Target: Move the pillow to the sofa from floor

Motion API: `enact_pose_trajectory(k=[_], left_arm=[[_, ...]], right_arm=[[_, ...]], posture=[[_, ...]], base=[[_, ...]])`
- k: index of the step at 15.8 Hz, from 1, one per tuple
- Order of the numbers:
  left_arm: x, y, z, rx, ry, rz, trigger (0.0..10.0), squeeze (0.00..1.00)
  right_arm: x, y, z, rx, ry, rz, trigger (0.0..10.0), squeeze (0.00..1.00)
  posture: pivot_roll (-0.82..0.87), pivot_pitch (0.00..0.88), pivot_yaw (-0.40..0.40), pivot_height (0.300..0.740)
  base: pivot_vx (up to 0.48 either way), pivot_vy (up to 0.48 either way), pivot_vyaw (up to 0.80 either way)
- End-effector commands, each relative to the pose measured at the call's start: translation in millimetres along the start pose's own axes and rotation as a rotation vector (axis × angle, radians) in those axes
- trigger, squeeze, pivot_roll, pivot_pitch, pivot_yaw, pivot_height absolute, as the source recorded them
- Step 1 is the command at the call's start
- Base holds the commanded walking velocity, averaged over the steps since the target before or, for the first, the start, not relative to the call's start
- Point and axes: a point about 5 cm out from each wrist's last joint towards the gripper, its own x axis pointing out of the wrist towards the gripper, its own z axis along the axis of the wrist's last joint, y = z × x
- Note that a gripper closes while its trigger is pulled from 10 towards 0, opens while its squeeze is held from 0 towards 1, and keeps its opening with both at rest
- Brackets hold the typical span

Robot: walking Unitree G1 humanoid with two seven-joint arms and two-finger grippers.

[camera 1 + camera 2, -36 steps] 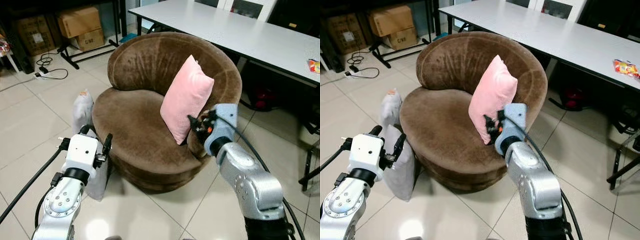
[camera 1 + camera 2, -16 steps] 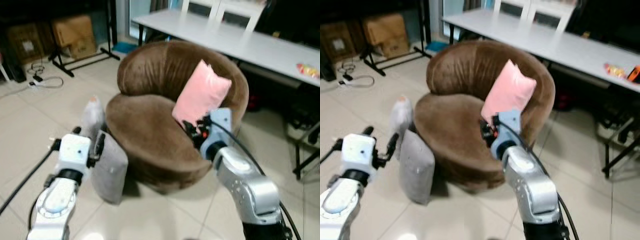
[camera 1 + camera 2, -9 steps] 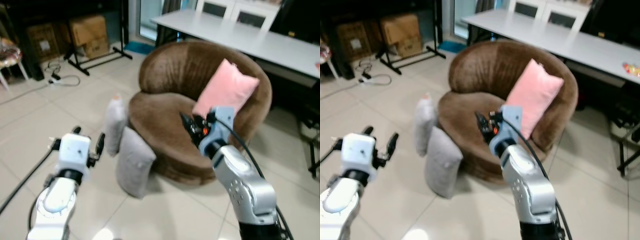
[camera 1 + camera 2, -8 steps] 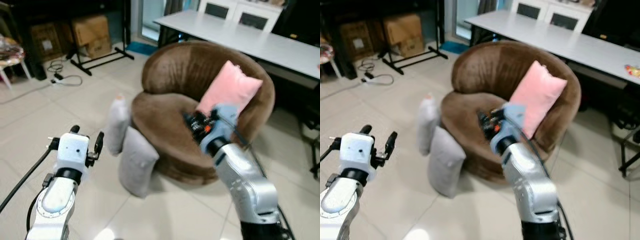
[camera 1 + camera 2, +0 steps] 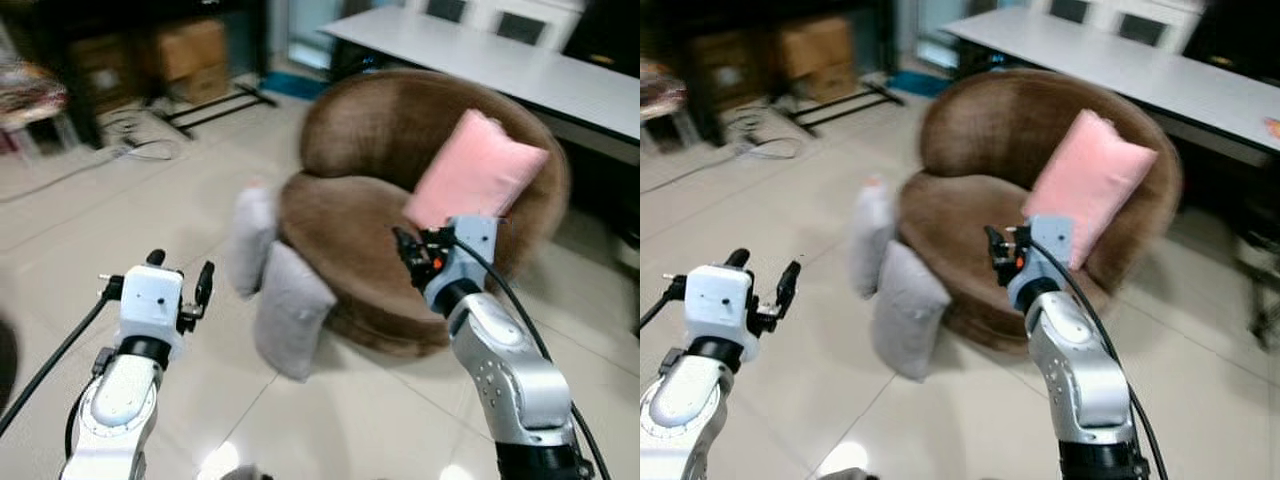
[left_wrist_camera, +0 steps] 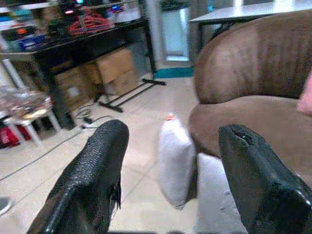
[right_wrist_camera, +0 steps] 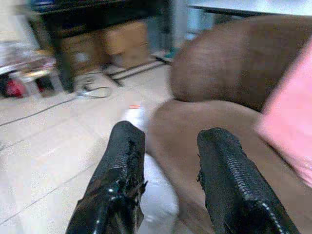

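Left gripper is hovering high over the tiled floor, fingers spread apart, nothing between them. Right gripper is hanging in front of the sofa seat, its two fingers parted with a gap, holding nothing. Two grey pillows are standing on the floor against the sofa's front-left side: the nearer grey pillow is leaning on the base, the farther pale pillow is standing upright just beside it, touching. The round brown sofa is sitting beyond them, with a pink pillow propped against its backrest. A long white table is running behind. Cardboard boxes are sitting under a dark shelf, far left.
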Motion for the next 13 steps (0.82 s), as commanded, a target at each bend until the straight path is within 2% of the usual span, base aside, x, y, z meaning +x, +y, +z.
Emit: enact_pose_trajectory(k=[1,2,5,6,8,9,11,13], left_arm=[[2.7,-0.1,5.4,0.005,-0.018,-0.002,10.0,0.00],[2.4,2.4,4.6,0.011,-0.016,-0.007,10.0,0.00],[8.4,1.6,7.2,0.013,-0.025,-0.018,10.0,0.00],[8.2,-0.2,7.3,0.013,-0.025,-0.025,10.0,0.00],[7.3,-2.0,5.9,0.009,-0.022,-0.030,10.0,0.00],[7.2,-2.2,5.6,0.009,-0.021,-0.030,10.0,0.00],[7.2,-2.1,5.3,0.006,-0.021,-0.026,10.0,0.00],[5.9,-2.3,5.4,0.003,-0.020,-0.020,10.0,0.00]], right_arm=[[0.0,2.9,-0.2,0.008,0.003,0.017,10.0,0.00],[0.5,4.5,-0.5,0.002,-0.003,0.014,10.0,0.00],[-3.9,-1.0,2.4,-0.138,-0.041,-0.037,10.0,0.00],[-4.1,-0.7,2.8,-0.162,-0.029,-0.014,10.0,0.00],[-6.0,4.5,4.1,-0.183,-0.022,0.043,10.0,0.00],[-5.8,4.1,3.7,-0.183,-0.022,0.033,10.0,0.00],[-6.1,7.2,1.0,-0.149,-0.010,0.058,10.0,0.00],[-7.8,12.8,2.5,-0.171,-0.027,0.110,10.0,0.00]], posture=[[-0.02,0.000,-0.078,0.740],[-0.03,0.000,-0.069,0.740],[-0.03,0.000,-0.058,0.740],[-0.04,0.000,-0.058,0.740],[-0.04,0.000,-0.062,0.740],[-0.04,0.000,-0.066,0.740],[-0.03,0.000,-0.072,0.740],[-0.04,0.000,-0.075,0.740]], base=[[0.259,0.000,0.00],[0.255,0.000,0.00],[0.257,0.000,0.00],[0.259,0.000,0.00],[0.255,0.000,0.00],[0.255,0.000,0.00],[0.259,0.000,0.00],[0.255,0.000,0.61]])
